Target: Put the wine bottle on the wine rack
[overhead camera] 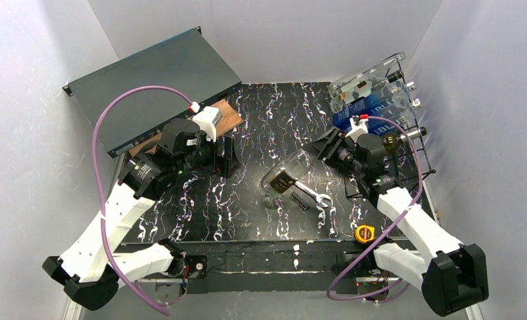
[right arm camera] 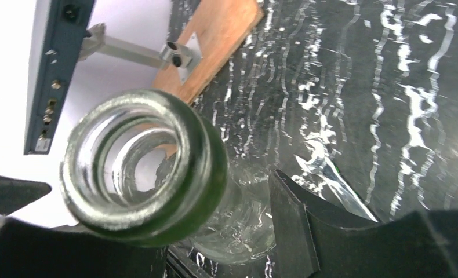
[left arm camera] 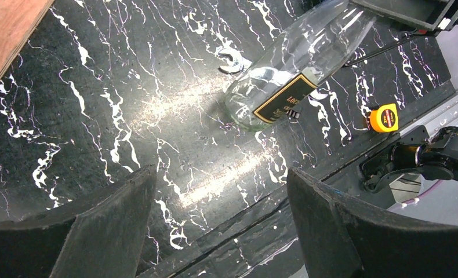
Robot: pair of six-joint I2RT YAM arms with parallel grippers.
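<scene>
The wine bottle (overhead camera: 286, 179) is clear glass with a black label and is held up above the black marble table, base towards the front and neck towards the right arm. My right gripper (overhead camera: 327, 148) is closed on the bottle, one finger on each side of the bottle's neck. In the right wrist view (right arm camera: 160, 180) the green-rimmed mouth (right arm camera: 142, 168) sits between the fingers. My left gripper (overhead camera: 227, 157) is open and empty left of the bottle; in the left wrist view (left arm camera: 221, 174) the bottle (left arm camera: 284, 87) is further off. The black wire wine rack (overhead camera: 426, 160) stands at the back right.
The rack holds a few bottles, one with a blue label (overhead camera: 367, 107). A wrench (overhead camera: 312, 195) lies by the bottle's base and a yellow tape measure (overhead camera: 364, 233) near the front edge. A dark grey flat case (overhead camera: 154, 93) and a wooden board (overhead camera: 224, 120) are at the back left.
</scene>
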